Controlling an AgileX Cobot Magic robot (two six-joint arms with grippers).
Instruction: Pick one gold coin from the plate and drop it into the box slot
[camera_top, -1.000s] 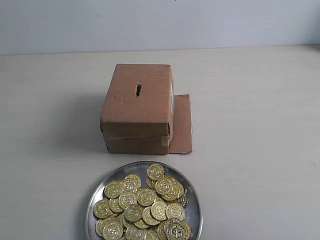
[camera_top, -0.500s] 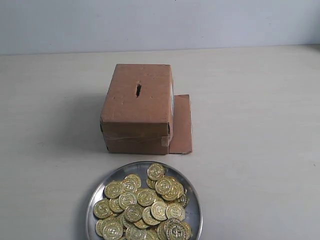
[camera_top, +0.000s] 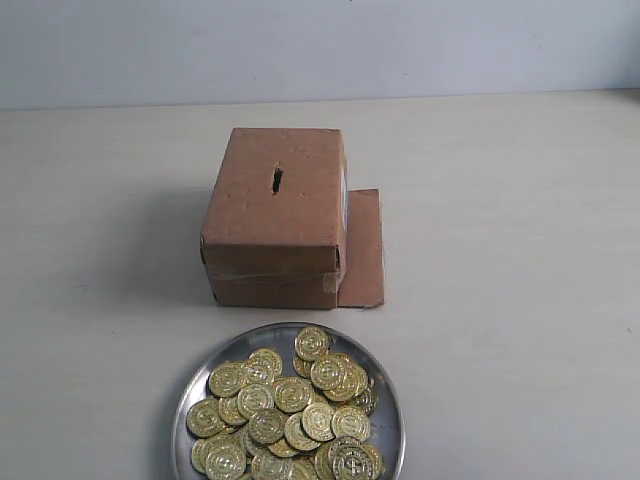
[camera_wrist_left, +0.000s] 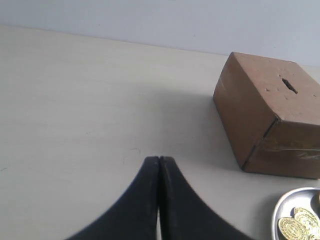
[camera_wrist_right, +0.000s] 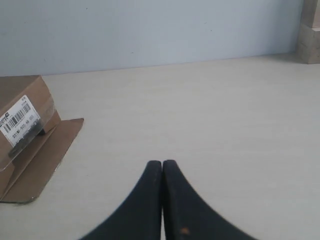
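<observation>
Gold coins (camera_top: 290, 410) in the plate (camera_top: 232, 352); behind it the box (camera_top: 275, 225), slot (camera_top: 277, 181) on top, flap (camera_top: 362, 250) at right.

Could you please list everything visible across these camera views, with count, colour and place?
box: one, brown cardboard, mid-table.
slot: one, dark, in the box's top face.
flap: one, brown, flat on the table at the box's right in the exterior view.
label: one, white with barcode, on the box's side above the flap.
plate: one, silver, in front of the box, apart from it.
gold coins: heaped, too overlapped to count, on the plate.
table: one, pale beige, under everything.
wall: one, pale grey, behind the table.
left claw: one, black, shut, empty, above the table.
right claw: one, black, shut, empty, above the table.
</observation>
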